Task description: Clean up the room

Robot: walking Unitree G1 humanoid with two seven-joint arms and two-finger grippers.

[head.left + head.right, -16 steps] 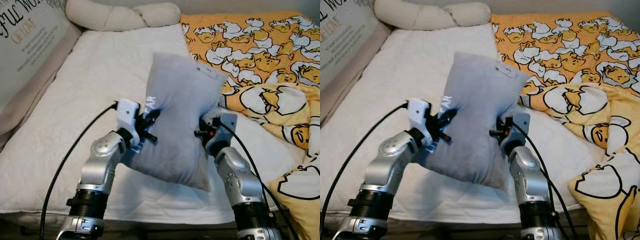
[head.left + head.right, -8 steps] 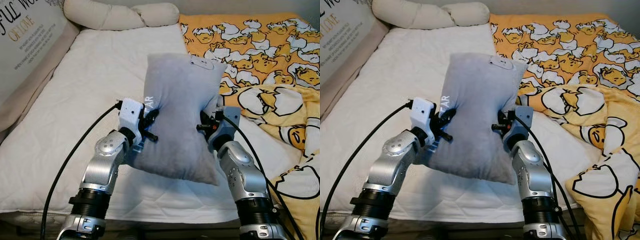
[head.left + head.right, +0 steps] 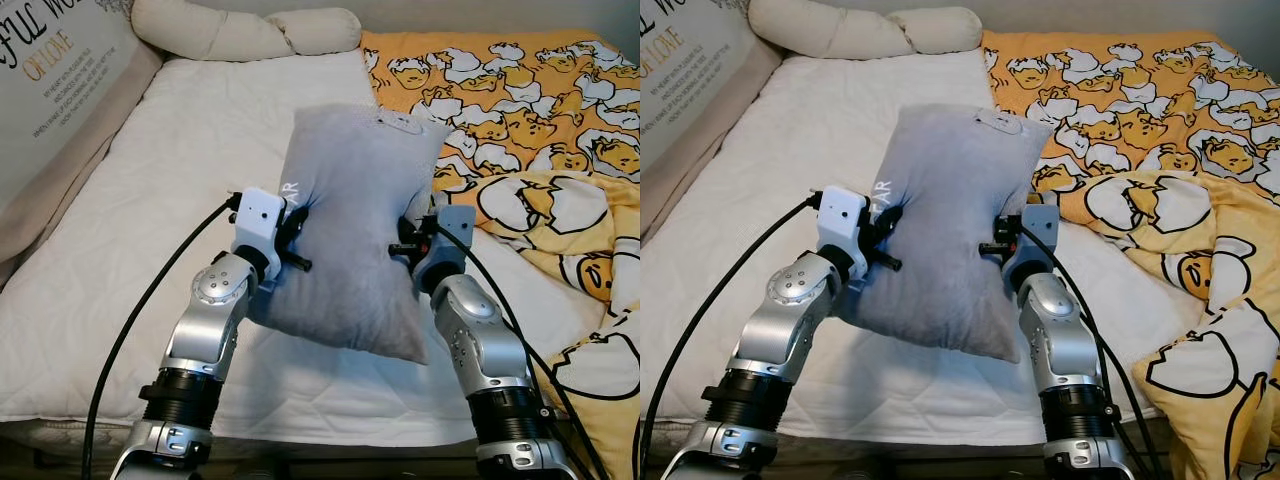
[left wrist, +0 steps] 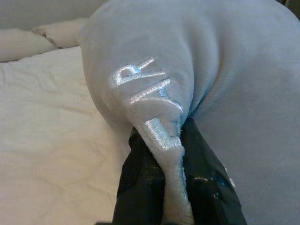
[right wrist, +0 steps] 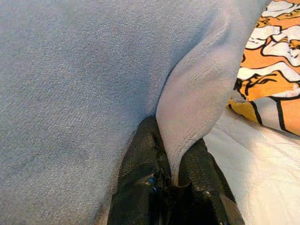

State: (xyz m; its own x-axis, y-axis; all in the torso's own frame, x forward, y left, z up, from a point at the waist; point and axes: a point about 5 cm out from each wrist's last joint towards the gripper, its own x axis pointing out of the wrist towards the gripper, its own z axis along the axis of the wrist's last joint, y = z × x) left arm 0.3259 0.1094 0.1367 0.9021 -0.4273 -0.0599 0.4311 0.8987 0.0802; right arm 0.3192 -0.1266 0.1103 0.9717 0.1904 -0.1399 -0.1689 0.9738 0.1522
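Observation:
A grey plush pillow (image 3: pixel 350 230) with silver embroidered letters is held up over the white mattress (image 3: pixel 190 170), between both arms. My left gripper (image 3: pixel 292 228) is shut on the pillow's left edge; in the left wrist view its black fingers (image 4: pixel 140 187) pinch the lettered seam (image 4: pixel 159 136). My right gripper (image 3: pixel 408 236) is shut on the right edge, and its fingers (image 5: pixel 140 173) clamp a fold of grey fabric (image 5: pixel 187 117). The pillow stands nearly upright, leaning slightly away from me.
An orange duck-print blanket (image 3: pixel 520 110) lies rumpled over the bed's right half. A long cream bolster (image 3: pixel 240 30) sits at the head of the bed. A lettered cushion (image 3: pixel 50 90) leans along the left side. The mattress's left half is bare.
Both arms have carried the pillow a little forward and leftward over the bed; its top corner now sits squarer. Both grips have held.

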